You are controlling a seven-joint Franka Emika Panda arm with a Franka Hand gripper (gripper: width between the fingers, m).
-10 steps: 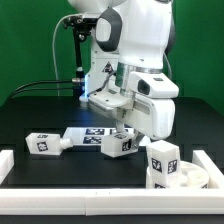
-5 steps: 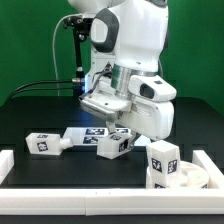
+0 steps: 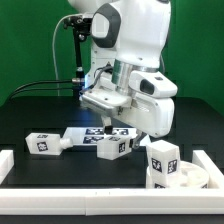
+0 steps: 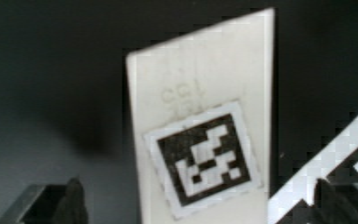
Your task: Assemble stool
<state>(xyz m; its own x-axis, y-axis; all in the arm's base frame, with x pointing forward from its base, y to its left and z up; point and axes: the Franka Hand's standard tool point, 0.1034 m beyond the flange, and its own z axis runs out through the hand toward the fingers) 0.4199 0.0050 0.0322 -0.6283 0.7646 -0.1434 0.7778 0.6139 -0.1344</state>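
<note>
On the matte black tabletop [image 3: 35,115], near its middle, one chunky white plastic leg [image 3: 113,146] of the stool lies under the arm, just in front of the thin flat marker board [image 3: 85,134]. The wrist view shows its smooth, flat-sided face carrying a square black-and-white tag [image 4: 201,166]. The claw [image 4: 197,205] stands wide, its dark fingertips [image 4: 51,200] apart on either side of that leg and not touching it. A second blocky leg [image 3: 42,143] lies toward the exterior view's left. At the exterior view's near right sits the round disc seat [image 3: 192,180], a tagged leg [image 3: 163,158] upright on it. Long white rails [image 3: 90,187] border the near edge.
</note>
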